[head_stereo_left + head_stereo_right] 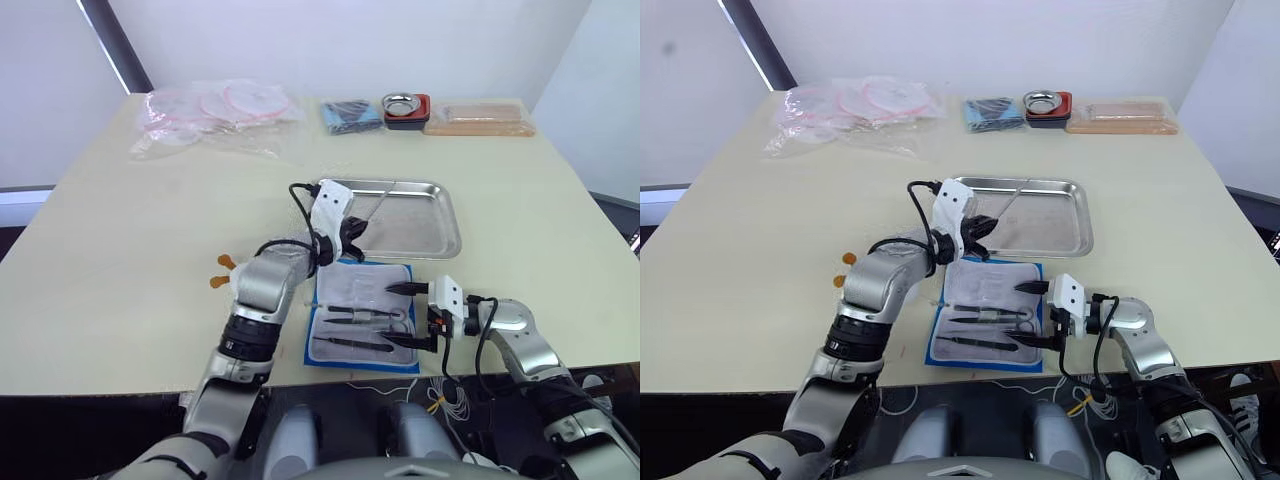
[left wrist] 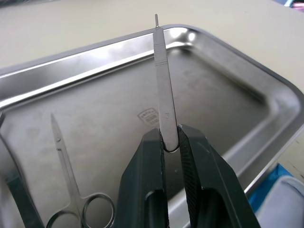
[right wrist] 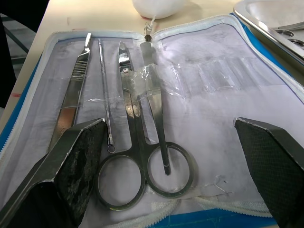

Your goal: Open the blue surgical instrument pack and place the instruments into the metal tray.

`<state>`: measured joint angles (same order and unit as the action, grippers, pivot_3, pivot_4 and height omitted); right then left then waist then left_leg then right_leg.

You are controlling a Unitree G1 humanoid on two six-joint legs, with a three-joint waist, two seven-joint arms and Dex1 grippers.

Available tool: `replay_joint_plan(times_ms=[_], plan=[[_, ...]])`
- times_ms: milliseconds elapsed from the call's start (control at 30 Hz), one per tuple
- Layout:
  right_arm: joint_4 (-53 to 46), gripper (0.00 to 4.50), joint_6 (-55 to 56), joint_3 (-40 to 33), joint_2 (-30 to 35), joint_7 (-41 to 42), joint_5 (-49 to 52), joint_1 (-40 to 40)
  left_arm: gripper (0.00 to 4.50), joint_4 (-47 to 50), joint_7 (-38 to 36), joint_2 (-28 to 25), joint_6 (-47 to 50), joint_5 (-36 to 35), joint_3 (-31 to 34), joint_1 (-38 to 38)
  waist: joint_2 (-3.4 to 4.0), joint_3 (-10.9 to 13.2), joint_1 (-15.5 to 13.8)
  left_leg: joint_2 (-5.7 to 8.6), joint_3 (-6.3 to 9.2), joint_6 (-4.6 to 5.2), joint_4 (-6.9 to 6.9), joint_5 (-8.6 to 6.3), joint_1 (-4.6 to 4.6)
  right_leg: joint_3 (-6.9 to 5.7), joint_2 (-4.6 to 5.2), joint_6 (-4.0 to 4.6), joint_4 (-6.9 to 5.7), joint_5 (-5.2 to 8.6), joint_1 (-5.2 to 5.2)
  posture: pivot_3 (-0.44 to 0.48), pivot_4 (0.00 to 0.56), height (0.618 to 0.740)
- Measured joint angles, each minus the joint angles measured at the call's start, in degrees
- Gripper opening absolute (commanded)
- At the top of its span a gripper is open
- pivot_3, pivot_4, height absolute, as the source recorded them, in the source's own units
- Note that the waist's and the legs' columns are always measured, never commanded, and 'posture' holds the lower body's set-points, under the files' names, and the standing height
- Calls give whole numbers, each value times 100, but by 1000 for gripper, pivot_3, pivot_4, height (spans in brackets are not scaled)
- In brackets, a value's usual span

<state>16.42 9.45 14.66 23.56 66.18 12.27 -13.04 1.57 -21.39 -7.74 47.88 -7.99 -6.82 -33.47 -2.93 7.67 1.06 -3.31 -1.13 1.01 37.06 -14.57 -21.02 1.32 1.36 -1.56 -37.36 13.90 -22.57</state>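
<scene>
Left gripper (image 2: 171,142): jaws pressed tight on a flat scalpel handle (image 2: 164,85), pinched near its lower end, the rest rising straight out past the fingertips. It hangs over the metal tray (image 1: 440,243), above the tray's near left part. A pair of small scissors (image 2: 71,180) already lies flat on the tray floor, and the edge of another tool shows just beside them (too little in view to name).

Right gripper (image 1: 410,315): jaws spread wide, holding nothing, low over the right side of the blue surgical instrument pack (image 1: 362,312). One finger (image 3: 71,156) sits over the near edge beside the tools, the other well off toward the tray side.

The pack lies unzipped and flat on the table (image 1: 130,240), pale lining up, blue edge showing all round, directly in front of the tray and just short of its near rim. Still in it, side by side under clear straps: ring-handled scissors (image 3: 137,142), a thin probe (image 3: 104,90) with a small eye at its end, and a flat ridged handle (image 3: 71,95).

Along the far edge of the table, well apart from the tray: clear plastic bags (image 1: 215,115) with pink contents, a dark-blue bundle (image 1: 350,114), a small steel bowl (image 1: 402,103) on a red-black base, a flat tan packet (image 1: 478,118)
</scene>
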Motion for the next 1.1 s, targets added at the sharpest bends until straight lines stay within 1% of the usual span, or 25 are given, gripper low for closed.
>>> replay_joint_plan(times_ms=[100,200,300,367,633,1067,1100], plan=[[0,4500,-1,0,5,-8,-1,4,53,-52,518,283,70,110,84,8,-5,-3,-7,0,0,0,0,0,1,0,1,0,3,0,3,0,150,740],[-1,4500,-1,1,0,-9,-1,4,53,-247,816,376,155,201,101,6,-4,-3,-4,1,0,0,-3,0,4,0,0,0,3,0,3,0,150,740],[-2,4500,-1,1,0,-9,-1,4,53,-349,966,426,193,243,106,-2,-4,-3,-4,1,0,0,-3,0,4,0,0,0,3,0,3,0,150,740],[-2,4500,-1,1,2,-10,-1,6,53,-527,1209,485,392,297,193,-45,-5,-3,-4,1,0,0,-4,0,4,0,0,0,5,0,4,0,150,740],[-11,4500,-1,1,0,-33,-1,18,53,-815,1373,561,438,335,186,-214,-5,-4,-7,1,2,-1,-9,-1,6,-3,1,0,10,0,6,0,150,740],[-25,4500,0,1,-13,-50,-3,35,53,-1157,1662,622,224,442,282,-352,-6,-4,-3,2,2,-1,-29,-1,18,-3,2,0,25,0,12,0,150,740],[-25,4500,0,1,-13,-51,-3,35,931,-1160,1663,615,222,442,298,-352,-6,-4,-3,2,3,-2,-30,-1,18,-3,3,0,26,0,12,0,150,740]])
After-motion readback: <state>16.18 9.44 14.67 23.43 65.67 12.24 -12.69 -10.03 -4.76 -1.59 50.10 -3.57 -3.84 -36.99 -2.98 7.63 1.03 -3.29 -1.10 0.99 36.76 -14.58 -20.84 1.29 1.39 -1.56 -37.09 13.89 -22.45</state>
